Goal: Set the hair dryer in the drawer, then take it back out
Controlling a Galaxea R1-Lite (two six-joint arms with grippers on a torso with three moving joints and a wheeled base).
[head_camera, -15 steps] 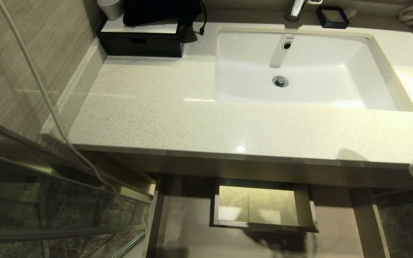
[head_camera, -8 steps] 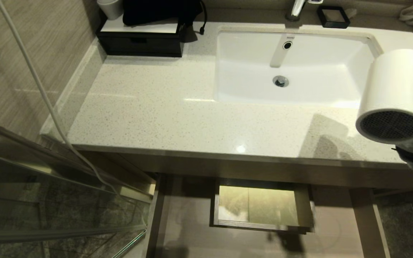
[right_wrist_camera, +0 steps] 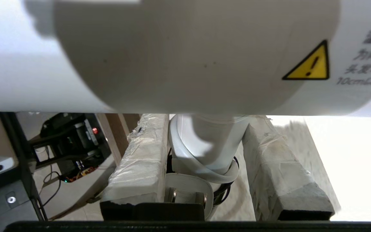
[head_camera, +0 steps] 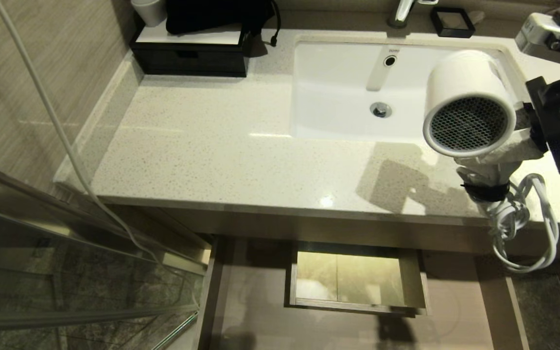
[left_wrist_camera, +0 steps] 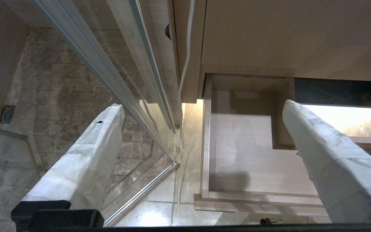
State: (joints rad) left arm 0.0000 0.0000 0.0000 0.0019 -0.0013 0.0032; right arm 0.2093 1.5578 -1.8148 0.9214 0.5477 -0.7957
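The drawer (head_camera: 358, 311) stands pulled out below the counter edge, its pale floor bare around a boxed rectangular cut-out. In the left wrist view the left gripper (left_wrist_camera: 201, 161) hangs low over this drawer (left_wrist_camera: 246, 154), its two taped fingers (left_wrist_camera: 85, 161) spread wide with nothing between them; a glass shower screen (left_wrist_camera: 134, 80) runs past one finger.

Higher up, the right gripper (head_camera: 520, 146) comes in from the right over the front part of the speckled countertop (head_camera: 202, 155). Its taped fingers (right_wrist_camera: 140, 164) pinch the handle of the hair dryer (head_camera: 469, 104), one on each side, as the right wrist view shows (right_wrist_camera: 204, 145). The round white barrel sits above the fingers, its dark mesh grille facing the camera, well clear of the drawer. The bundled white cord (head_camera: 523, 228) hangs beneath the fingers, looping down past the counter edge.

Beyond the barrel lies the white sink (head_camera: 358, 97) with its drain. Farther back stand a faucet (head_camera: 401, 12), a small black tray (head_camera: 451, 23) and, to the far left, a black box (head_camera: 190, 56) with a dark bag on top.
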